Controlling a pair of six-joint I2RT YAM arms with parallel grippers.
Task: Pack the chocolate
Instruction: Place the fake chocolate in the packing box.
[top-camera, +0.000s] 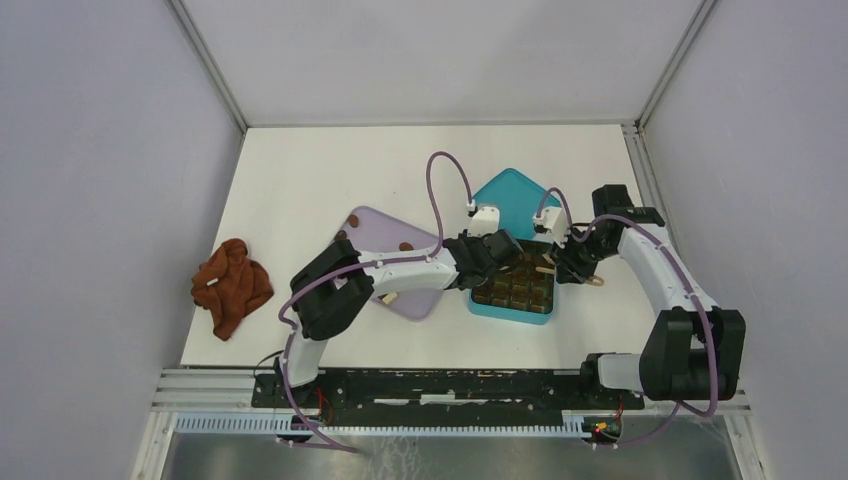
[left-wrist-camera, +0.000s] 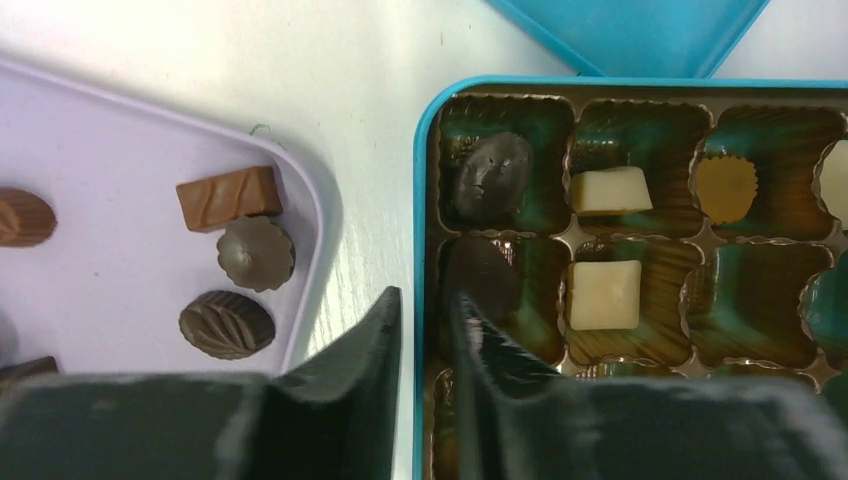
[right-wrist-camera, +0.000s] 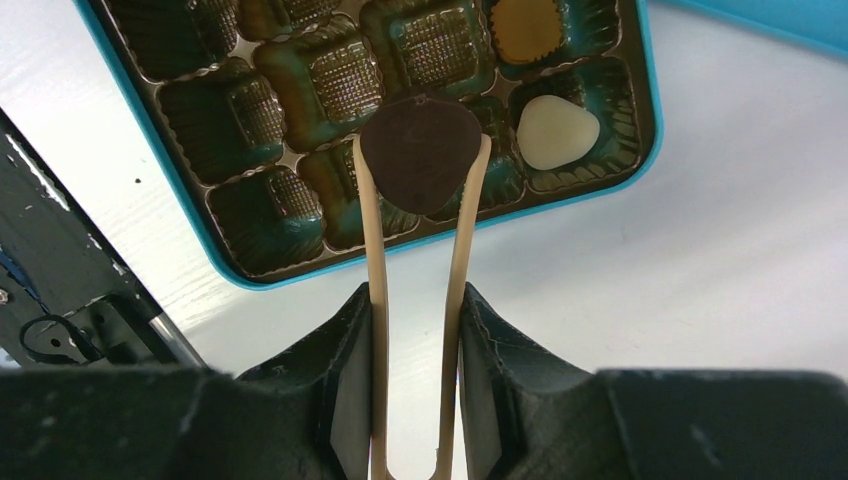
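Observation:
The teal box lies open in the middle of the table, with several chocolates in its cells: two dark ones, three white ones and a caramel cup. More chocolate pieces lie on the lilac tray. My left gripper straddles the box's left wall, its jaws a little apart. My right gripper is shut on wooden tongs. The tongs pinch a dark round chocolate above the box's back-right cells.
The box's teal lid lies just behind it. A rust-brown cloth sits at the table's left edge. Grey walls stand on three sides. A metal rail with the arm bases runs along the near edge.

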